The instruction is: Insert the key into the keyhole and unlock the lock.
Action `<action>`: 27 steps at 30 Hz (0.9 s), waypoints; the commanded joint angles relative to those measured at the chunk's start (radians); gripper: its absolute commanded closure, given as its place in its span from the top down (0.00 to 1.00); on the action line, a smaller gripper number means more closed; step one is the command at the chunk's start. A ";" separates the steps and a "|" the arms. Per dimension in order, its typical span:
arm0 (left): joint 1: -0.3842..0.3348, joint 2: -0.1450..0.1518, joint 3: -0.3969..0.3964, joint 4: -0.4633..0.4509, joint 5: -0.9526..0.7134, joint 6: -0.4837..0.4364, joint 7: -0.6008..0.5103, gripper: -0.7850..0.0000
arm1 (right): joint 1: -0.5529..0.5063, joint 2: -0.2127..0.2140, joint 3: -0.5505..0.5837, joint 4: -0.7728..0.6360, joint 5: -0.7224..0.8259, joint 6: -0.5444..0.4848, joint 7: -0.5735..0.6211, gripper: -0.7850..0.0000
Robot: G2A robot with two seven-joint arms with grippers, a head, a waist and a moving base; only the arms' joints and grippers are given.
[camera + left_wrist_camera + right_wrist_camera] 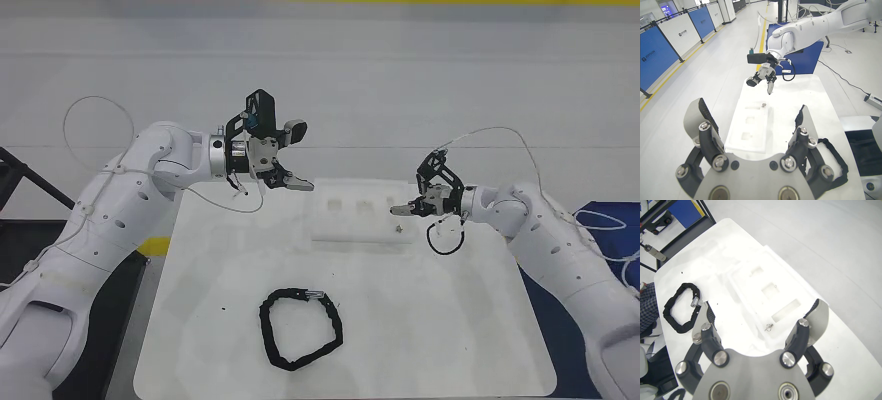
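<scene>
The white tabletop is the biggest thing here. A flat white foam tray lies on its far middle part. The tray has three holes in a row, two squarish and one long and narrow.

A black chain lock lies on the near middle of the tabletop. It is bent round into a ring. Its two ends meet at a small silver lock end on the far side of the ring. The lock is well apart from the tray.

The left pincer hangs in the air over the far left part of the tabletop, near the left end of the tray. Its two fingers are spread wide and there is nothing between them.

The right pincer hangs over the right end of the tray. Its fingers are spread wide too, and it has hold of nothing.

The little silver key lies flat on the right end of the tray, just beside the hole on that end. It is close under the right pincer, but the pincer is not touching it. The key is far from the lock.
</scene>
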 commanded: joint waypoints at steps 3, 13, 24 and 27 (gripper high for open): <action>0.000 0.000 0.000 0.000 0.000 0.000 0.000 1.00 | 0.013 -0.039 -0.025 0.084 0.070 0.040 0.052 1.00; 0.000 0.000 0.000 0.000 0.000 0.000 0.000 1.00 | 0.017 -0.124 -0.061 0.179 0.218 0.206 0.206 1.00; 0.000 0.000 0.000 0.000 0.000 0.000 0.000 1.00 | 0.028 -0.181 -0.080 0.207 0.194 0.416 0.225 1.00; 0.000 0.000 0.000 0.000 0.000 0.000 0.000 1.00 | 0.031 -0.186 -0.081 0.196 0.160 0.482 0.221 1.00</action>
